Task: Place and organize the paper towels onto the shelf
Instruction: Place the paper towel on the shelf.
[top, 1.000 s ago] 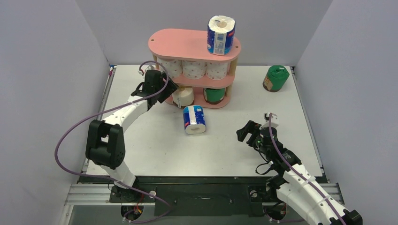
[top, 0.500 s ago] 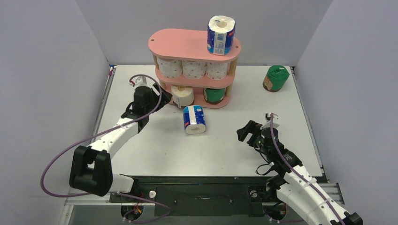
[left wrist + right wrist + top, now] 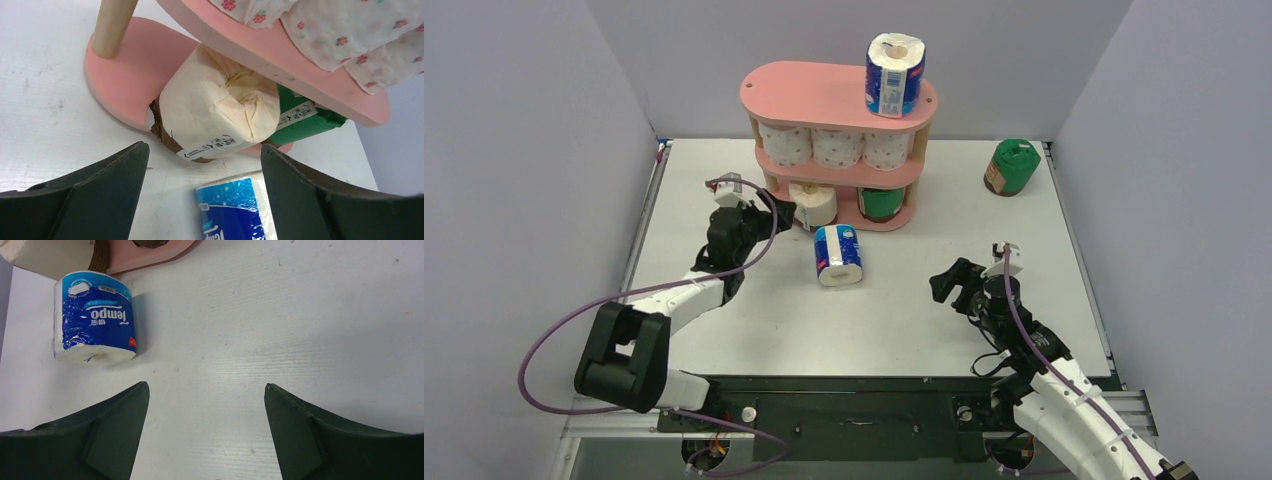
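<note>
The left jaws are held apart, empty, facing the beige-wrapped roll [image 3: 220,117] lodged on the pink shelf's [image 3: 824,95] bottom board. The right jaws are spread, empty, above the counter [image 3: 904,310]. A blue-and-white roll [image 3: 837,255] is laid just near of the shelf; a green roll [image 3: 1011,167] is stood far right.

shelf [image 3: 824,95] bottom tier bare left of beige roll [image 3: 814,205], middle tier full, blue roll [image 3: 837,255] lying in front
</note>
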Action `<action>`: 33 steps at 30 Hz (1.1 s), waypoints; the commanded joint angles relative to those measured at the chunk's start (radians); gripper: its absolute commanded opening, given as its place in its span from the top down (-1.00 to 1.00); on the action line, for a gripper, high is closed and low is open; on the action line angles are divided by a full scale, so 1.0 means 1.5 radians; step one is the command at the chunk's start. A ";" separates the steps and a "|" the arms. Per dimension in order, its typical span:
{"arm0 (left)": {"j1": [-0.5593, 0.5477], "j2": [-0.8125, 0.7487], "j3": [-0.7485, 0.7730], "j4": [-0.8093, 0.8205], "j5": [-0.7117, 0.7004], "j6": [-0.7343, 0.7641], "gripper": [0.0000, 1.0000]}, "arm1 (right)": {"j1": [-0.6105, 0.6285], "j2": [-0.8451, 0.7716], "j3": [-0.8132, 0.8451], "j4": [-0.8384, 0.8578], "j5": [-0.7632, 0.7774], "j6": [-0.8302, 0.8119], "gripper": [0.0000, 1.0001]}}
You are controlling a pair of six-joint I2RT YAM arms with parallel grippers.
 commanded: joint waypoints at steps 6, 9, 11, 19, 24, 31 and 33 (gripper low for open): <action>-0.030 0.085 -0.007 0.160 -0.006 0.085 -0.61 | 0.000 -0.021 -0.002 0.000 0.022 -0.019 -0.61; -0.032 0.106 0.002 0.156 -0.006 0.089 -0.61 | 0.000 -0.021 -0.002 0.000 0.025 -0.022 -0.61; -0.032 0.119 0.011 0.154 0.000 0.092 -0.61 | 0.000 -0.019 -0.001 0.000 0.026 -0.023 -0.62; -0.036 0.175 0.053 0.148 0.011 0.090 -0.60 | -0.003 -0.007 0.005 0.000 0.027 -0.030 -0.62; -0.037 0.203 0.076 0.152 0.015 0.086 -0.58 | -0.006 0.000 0.004 0.001 0.028 -0.035 -0.62; -0.038 0.233 0.106 0.162 0.015 0.072 -0.52 | -0.012 0.007 0.007 0.005 0.025 -0.036 -0.62; -0.038 0.242 0.113 0.166 0.015 0.067 -0.52 | -0.014 0.008 0.007 0.005 0.024 -0.036 -0.62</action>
